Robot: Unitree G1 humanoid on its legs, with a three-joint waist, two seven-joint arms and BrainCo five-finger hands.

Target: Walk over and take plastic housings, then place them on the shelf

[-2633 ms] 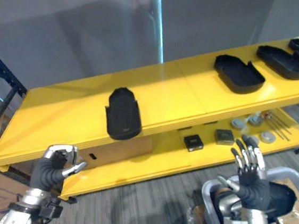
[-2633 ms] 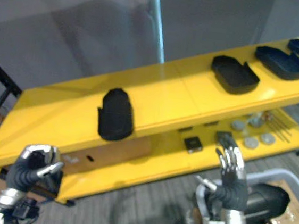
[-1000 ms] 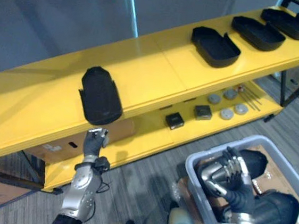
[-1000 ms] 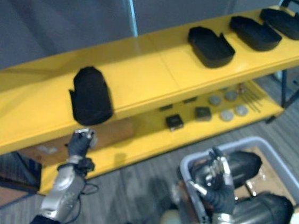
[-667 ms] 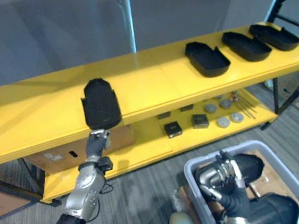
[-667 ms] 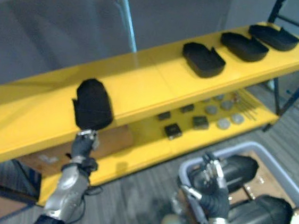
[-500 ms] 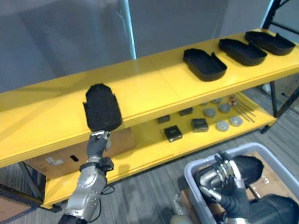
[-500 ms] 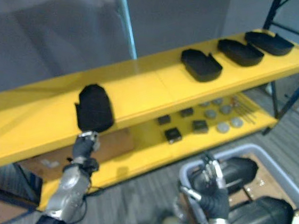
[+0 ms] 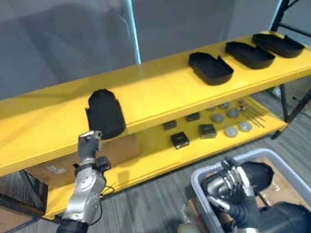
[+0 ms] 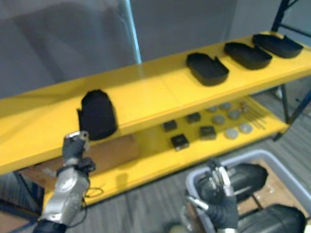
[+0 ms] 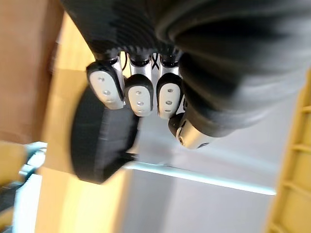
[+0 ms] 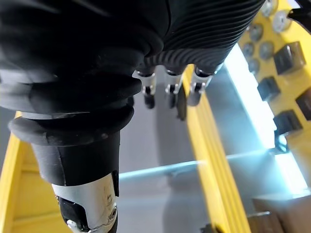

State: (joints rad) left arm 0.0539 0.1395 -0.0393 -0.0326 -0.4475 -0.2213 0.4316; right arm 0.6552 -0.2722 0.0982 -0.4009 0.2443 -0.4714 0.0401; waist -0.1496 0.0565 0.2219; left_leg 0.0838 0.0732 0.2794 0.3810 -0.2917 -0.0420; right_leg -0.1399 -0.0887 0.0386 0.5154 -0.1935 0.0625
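A black plastic housing [image 9: 106,113] lies dome-up near the front edge of the yellow shelf [image 9: 164,89]. My left hand [image 9: 90,143] hangs just below and in front of it, fingers [image 11: 138,94] curled and holding nothing; the left wrist view has the housing [image 11: 99,141] beyond them. Three more housings [image 9: 210,68] lie open side up further right along the shelf. My right hand [image 9: 227,185] hovers over a grey bin [image 9: 268,154] with relaxed fingers [image 12: 170,92]. Two black housings [image 9: 258,173] lie in that bin.
The lower shelf carries small black boxes [image 9: 179,139], grey discs [image 9: 232,130] and a cardboard box [image 9: 116,146]. A dark upright post [image 9: 290,108] stands at the shelf's right end. Grey carpet lies between me and the shelf.
My left hand has dropped down and across, toward the housing's front edge. The housing stays on the shelf. The right hand has also moved down and across.
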